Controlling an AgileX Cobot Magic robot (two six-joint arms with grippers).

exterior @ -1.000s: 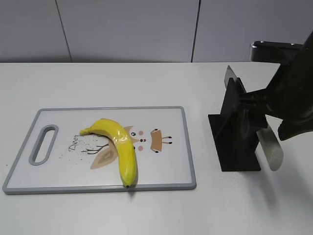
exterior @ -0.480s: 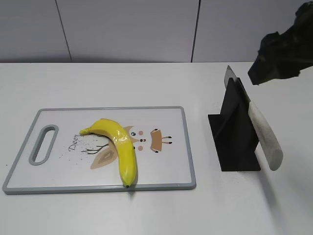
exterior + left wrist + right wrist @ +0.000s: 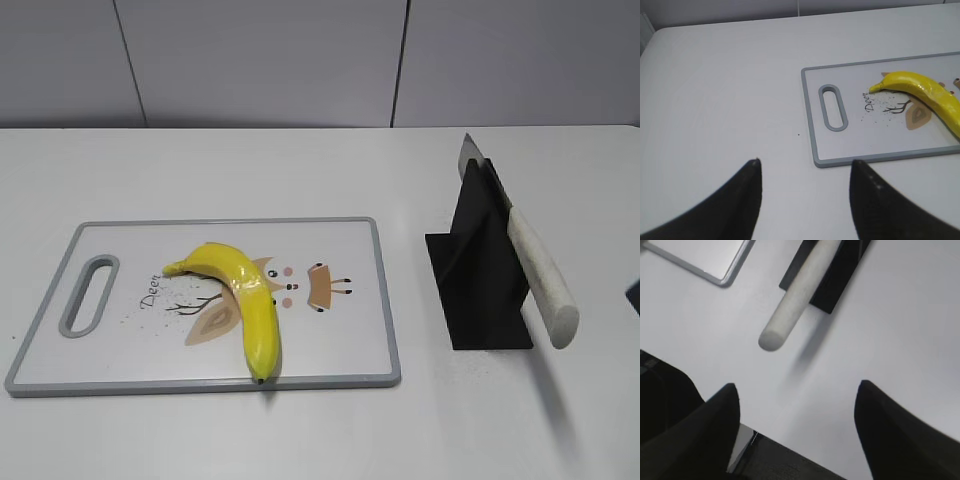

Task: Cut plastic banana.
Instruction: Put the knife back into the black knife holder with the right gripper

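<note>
The plastic banana (image 3: 245,295) is bright yellow, curved and whole. It lies on a white cutting board (image 3: 350,250) with a grey rim and a deer print, and shows in the left wrist view (image 3: 922,90) too. A knife with a white handle (image 3: 540,275) rests slanted in a black stand (image 3: 480,270); its handle also shows in the right wrist view (image 3: 800,297). My left gripper (image 3: 805,162) is open and empty over bare table left of the board. My right gripper (image 3: 796,385) is open and empty above the table's front edge, short of the handle's end.
The white table (image 3: 300,170) runs back to a grey panelled wall. A sliver of my right arm (image 3: 634,295) shows at the right edge of the exterior view. The table's front edge (image 3: 747,432) lies under my right gripper.
My right arm, which stood at the knife and stand, has drawn back to the right edge of the exterior view. The knife, stand, banana and board have not moved.
</note>
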